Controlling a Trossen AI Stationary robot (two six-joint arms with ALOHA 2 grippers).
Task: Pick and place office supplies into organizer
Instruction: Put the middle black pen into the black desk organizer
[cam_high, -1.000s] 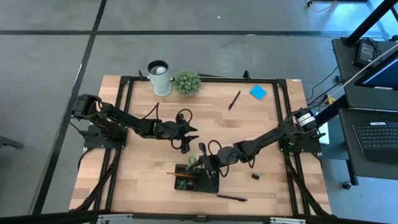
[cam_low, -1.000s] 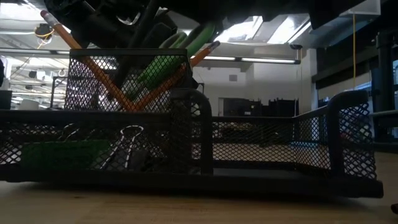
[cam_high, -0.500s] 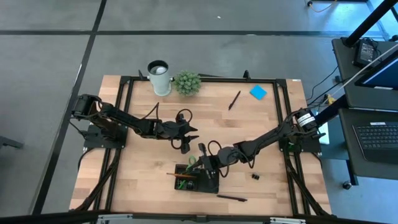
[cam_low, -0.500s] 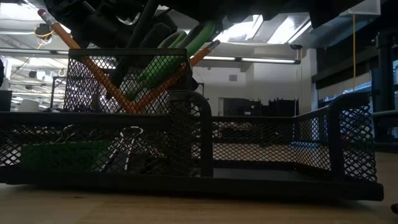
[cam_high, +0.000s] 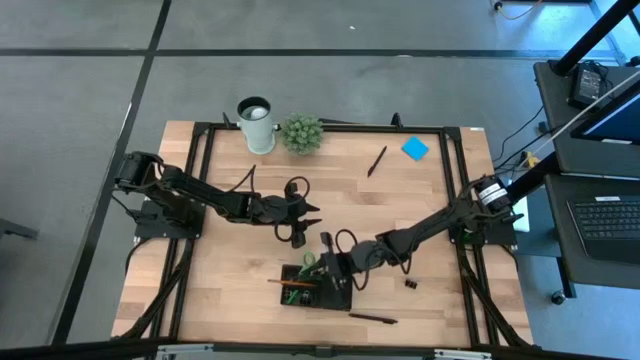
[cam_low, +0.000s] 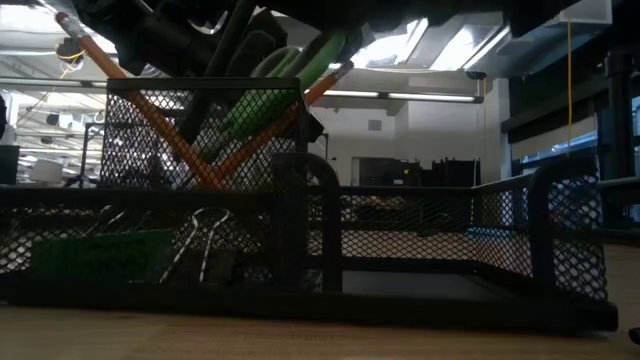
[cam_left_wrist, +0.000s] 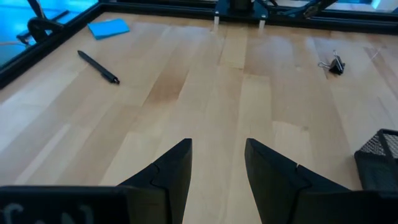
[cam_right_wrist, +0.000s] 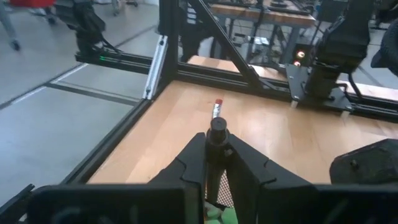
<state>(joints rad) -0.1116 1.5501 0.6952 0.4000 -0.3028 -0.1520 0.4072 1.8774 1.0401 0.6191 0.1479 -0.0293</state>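
By the worktop's near edge a loose black pen (cam_high: 372, 319) lies in front of the black mesh organizer tray (cam_high: 337, 296). The right gripper (cam_high: 334, 275) hangs over the tray, fingers pinched on an upright black pen (cam_right_wrist: 216, 146) amid orange pencils (cam_low: 150, 115) and green-handled scissors (cam_low: 262, 105). Mid-table, the left gripper (cam_high: 306, 214) waits, fingers apart and empty. A blue square sticky-note pad (cam_high: 415, 149) sits toward the far right corner.
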